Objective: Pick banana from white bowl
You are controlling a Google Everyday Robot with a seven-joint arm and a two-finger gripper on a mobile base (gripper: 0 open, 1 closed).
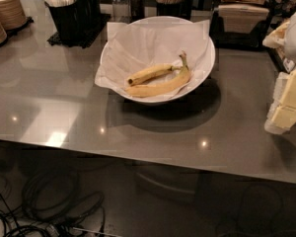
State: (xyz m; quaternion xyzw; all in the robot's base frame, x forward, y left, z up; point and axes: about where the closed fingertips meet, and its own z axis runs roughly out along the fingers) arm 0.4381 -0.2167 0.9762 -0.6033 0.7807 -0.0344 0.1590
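Pincer [287,104] at right edge above grey glossy bench [64,110], fully open. Long curved yellow banana [163,87] lies in wide paper-lined white bowl [204,74], well apart from the pincer. Slimmer yellow banana [149,73] touches it, so a wrong grab is likely.

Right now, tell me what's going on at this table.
A robot arm is set to take the banana out of the white bowl, but nothing has been grabbed yet. The gripper is at the right edge of the view, off to the side of the bowl and clear of it. The banana lies on the crinkled paper lining, with a shorter banana just behind it.
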